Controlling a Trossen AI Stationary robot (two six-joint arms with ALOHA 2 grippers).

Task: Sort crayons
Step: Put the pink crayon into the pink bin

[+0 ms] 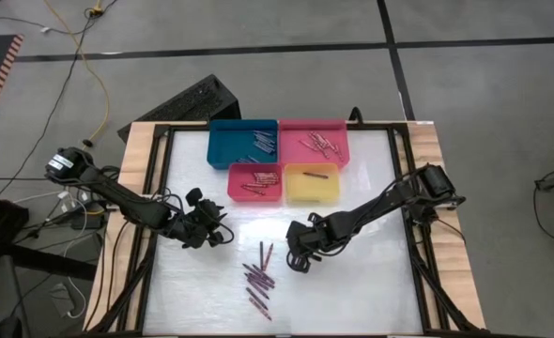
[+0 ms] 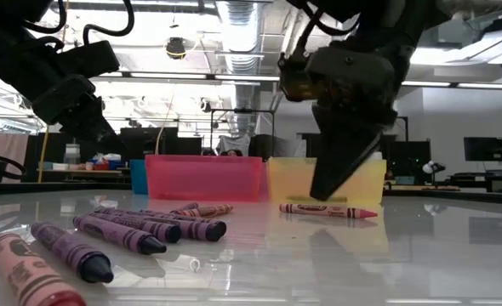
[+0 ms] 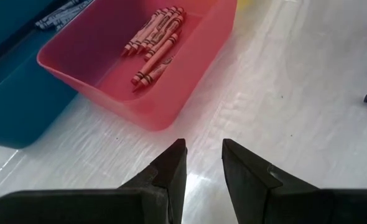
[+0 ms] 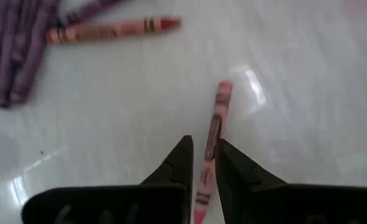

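1. High view. A glossy white table point(image 1: 352, 282) with a wooden border stands on a grey floor. Four trays sit at its 12 o'clock edge: blue tray point(image 1: 225, 145), pink tray point(image 1: 300, 150), red tray point(image 1: 239, 192), yellow tray point(image 1: 313, 191). Loose purple crayons point(image 1: 258, 277) lie at 6 o'clock. The left gripper point(image 1: 219, 231) sits at 9 o'clock of table centre, the right gripper point(image 1: 299, 255) at 3 o'clock of the loose pile.

2. Low view. Only this view shows the room: ceiling lights, ducting and monitors behind the table. A pink crayon point(image 2: 328, 209) lies flat on the surface in front of the yellow tray, under the right gripper's lowered fingers.

3. Left wrist view. The left gripper's fingers point(image 3: 171, 171) stand slightly apart, empty, above bare table. Ahead, the red tray holds a cluster of red crayons point(image 3: 155, 34).

4. Right wrist view. The right gripper's fingers point(image 4: 180, 165) stand narrowly apart, straddling the pink crayon; whether they clamp it, I cannot tell. A red crayon point(image 4: 112, 29) lies farther off.
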